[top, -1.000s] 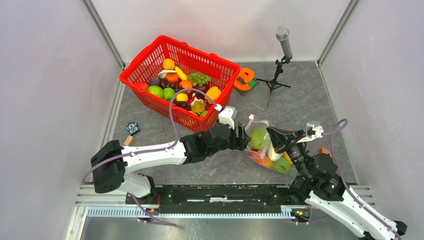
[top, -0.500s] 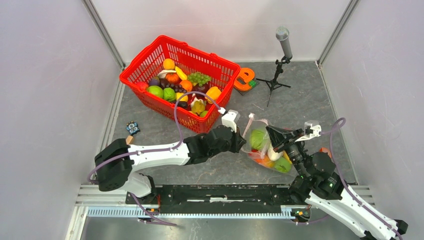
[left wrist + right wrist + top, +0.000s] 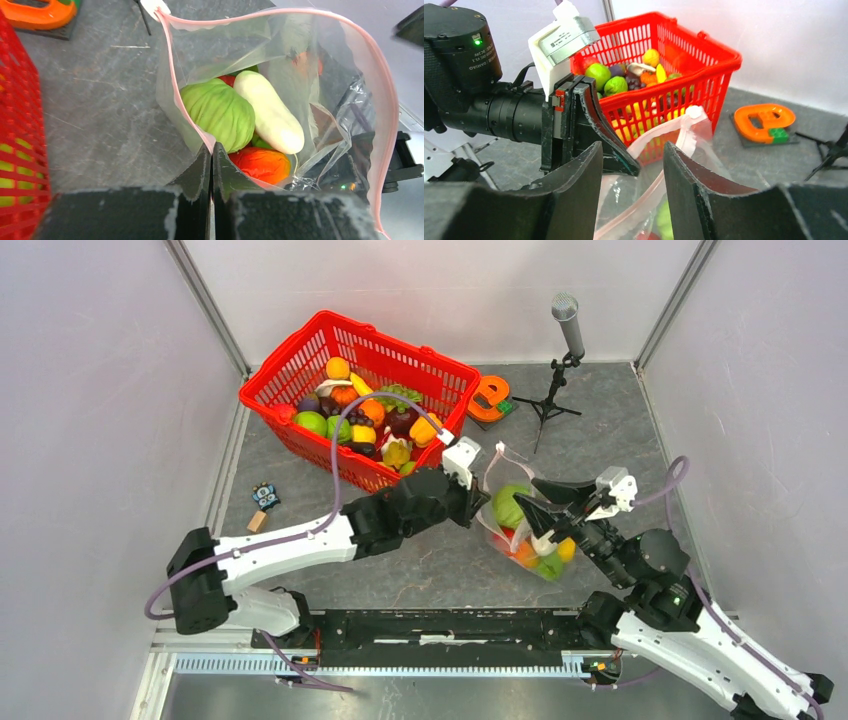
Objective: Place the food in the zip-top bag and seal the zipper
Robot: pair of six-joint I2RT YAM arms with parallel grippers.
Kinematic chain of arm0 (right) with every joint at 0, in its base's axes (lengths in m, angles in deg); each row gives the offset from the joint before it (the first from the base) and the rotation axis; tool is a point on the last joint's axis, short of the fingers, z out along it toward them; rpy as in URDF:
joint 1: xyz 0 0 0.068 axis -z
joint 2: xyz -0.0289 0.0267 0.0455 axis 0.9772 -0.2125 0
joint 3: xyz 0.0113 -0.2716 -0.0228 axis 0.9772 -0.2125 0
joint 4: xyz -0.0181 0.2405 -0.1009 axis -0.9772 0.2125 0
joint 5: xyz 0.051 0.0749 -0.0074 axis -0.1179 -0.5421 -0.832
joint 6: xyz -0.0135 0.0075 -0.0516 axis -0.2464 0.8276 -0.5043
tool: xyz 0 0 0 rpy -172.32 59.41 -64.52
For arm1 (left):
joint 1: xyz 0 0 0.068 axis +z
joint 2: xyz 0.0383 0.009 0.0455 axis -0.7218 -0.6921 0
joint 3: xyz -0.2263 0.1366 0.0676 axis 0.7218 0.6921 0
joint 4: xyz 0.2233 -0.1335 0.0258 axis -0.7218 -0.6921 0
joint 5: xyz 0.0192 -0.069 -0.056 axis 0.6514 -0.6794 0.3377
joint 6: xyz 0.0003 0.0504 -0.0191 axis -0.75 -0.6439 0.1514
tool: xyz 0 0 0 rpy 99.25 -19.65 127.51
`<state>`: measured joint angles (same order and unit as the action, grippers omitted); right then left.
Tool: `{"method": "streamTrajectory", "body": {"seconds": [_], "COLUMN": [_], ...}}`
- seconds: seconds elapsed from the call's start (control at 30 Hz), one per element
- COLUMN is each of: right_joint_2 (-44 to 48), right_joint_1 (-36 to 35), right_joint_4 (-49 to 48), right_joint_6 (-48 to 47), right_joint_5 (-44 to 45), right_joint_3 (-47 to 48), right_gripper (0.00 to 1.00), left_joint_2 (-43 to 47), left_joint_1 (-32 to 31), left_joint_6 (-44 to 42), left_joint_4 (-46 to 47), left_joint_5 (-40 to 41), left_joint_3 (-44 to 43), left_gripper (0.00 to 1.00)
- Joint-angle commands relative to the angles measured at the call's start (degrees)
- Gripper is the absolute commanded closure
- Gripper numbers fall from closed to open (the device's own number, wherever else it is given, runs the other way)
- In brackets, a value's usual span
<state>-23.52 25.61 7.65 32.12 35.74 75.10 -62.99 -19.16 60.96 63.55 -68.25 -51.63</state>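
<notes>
Well, L pincer (image 3: 211,150) pinched the pale-pink zipper strip (image 3: 172,75) of the clear crinkly bag (image 3: 320,100) beside the red mesh basket (image 3: 22,95), R pincer (image 3: 634,150) spread; a slip could've spilled glossy toy veg (image 3: 220,112).

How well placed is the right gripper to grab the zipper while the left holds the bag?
Probably yes: the right gripper is open and the zipper rises between its fingers, though the left gripper's fingertips are in the way. The left gripper, shut on the rim of the zip-top bag right beside, leaves little room.
</notes>
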Motion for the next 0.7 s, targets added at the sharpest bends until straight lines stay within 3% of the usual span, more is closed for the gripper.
{"method": "streamTrajectory", "body": {"seconds": [0.0, 0.23, 0.33, 0.43, 0.67], "right_joint_2": [-1.5, -8.8, -13.0, -18.7, -23.2], "right_joint_1": [-0.1, -0.1, -0.1, 0.1, 9.4], "right_joint_4": [1.5, 3.8, 5.0, 8.6, 9.2], "right_joint_6": [-9.4, -20.2, -23.8, -25.9, -23.3], "right_joint_5": [3.1, 12.1, 20.8, 25.4, 18.6], "right_joint_3": [6.7, 15.3, 17.8, 21.1, 24.1], "right_gripper": [0.47, 0.46, 0.46, 0.45, 0.45], "left_joint_2": [4.5, 6.5, 6.5, 7.5, 6.9], "left_joint_1": [3.3, 6.5, 7.3, 7.8, 11.4], "left_joint_6": [-8.1, -18.8, -26.1, -29.9, -35.1], "left_joint_4": [-1.6, -8.3, -12.8, -13.4, -17.4], "left_joint_5": [-4.0, -12.1, -20.2, -23.1, -29.0], "left_joint_3": [-2.9, -6.0, -8.4, -8.6, -12.8], "left_gripper": [0.98, 0.98, 0.98, 0.98, 0.98]}}
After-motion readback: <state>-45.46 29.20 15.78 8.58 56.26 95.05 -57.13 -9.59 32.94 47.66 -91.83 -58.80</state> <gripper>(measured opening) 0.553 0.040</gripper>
